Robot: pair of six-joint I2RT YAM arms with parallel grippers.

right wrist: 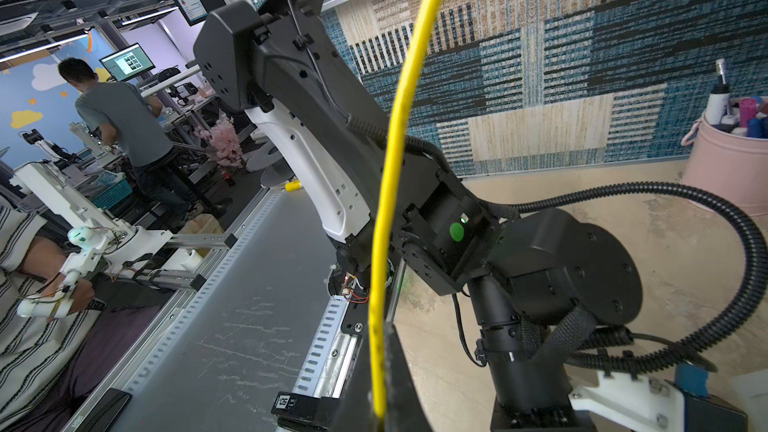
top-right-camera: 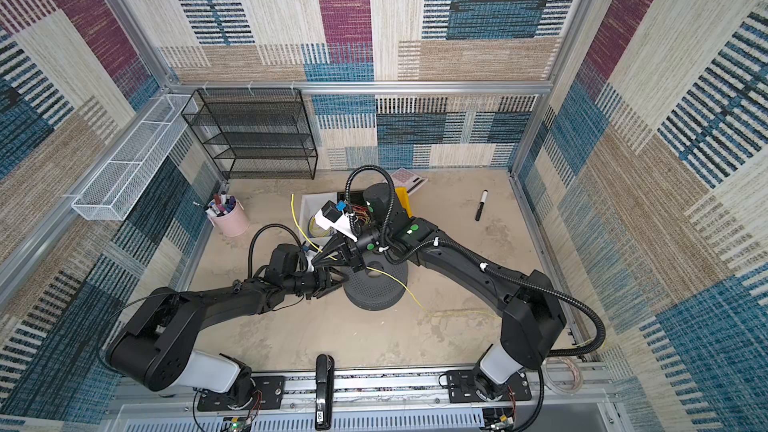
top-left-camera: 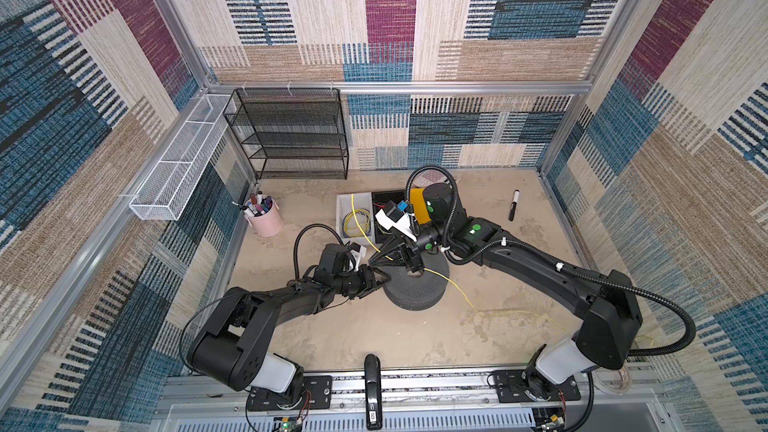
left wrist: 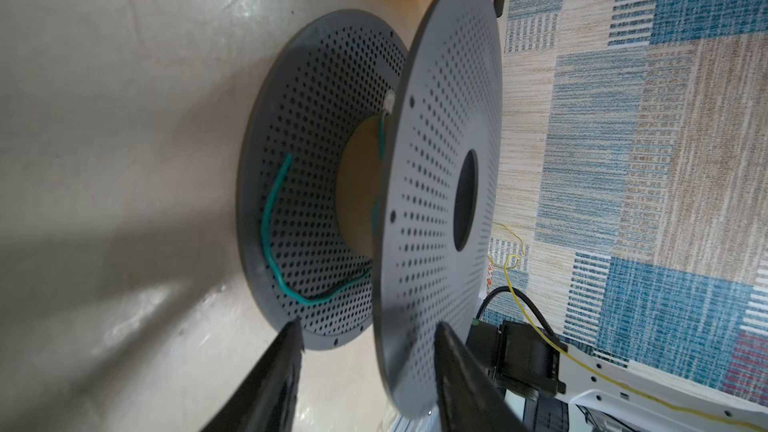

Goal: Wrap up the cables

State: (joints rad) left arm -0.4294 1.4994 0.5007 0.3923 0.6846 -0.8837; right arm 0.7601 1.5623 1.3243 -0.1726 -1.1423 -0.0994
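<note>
Seemingly, wire [right wrist: 389, 160] vanishes behind right arm [top-left-camera: 540, 280].

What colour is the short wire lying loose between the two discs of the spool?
Teal green. The wire shows best in the left wrist view.

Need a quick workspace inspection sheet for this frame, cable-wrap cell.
Surface: beige table, stained.
Job's things: yellow wire runs over the grey spool, tail trailing across the table.
Clutter: pink marker cup, black marker, white tray of coiled wire.
Grippers: left claw open astride spool's upper flange; right claw shut on yellow wire.
Cables: black conduit loops off each wrist.
Surroundings: patterned walls, black mesh shelf, white mesh basket.
</note>
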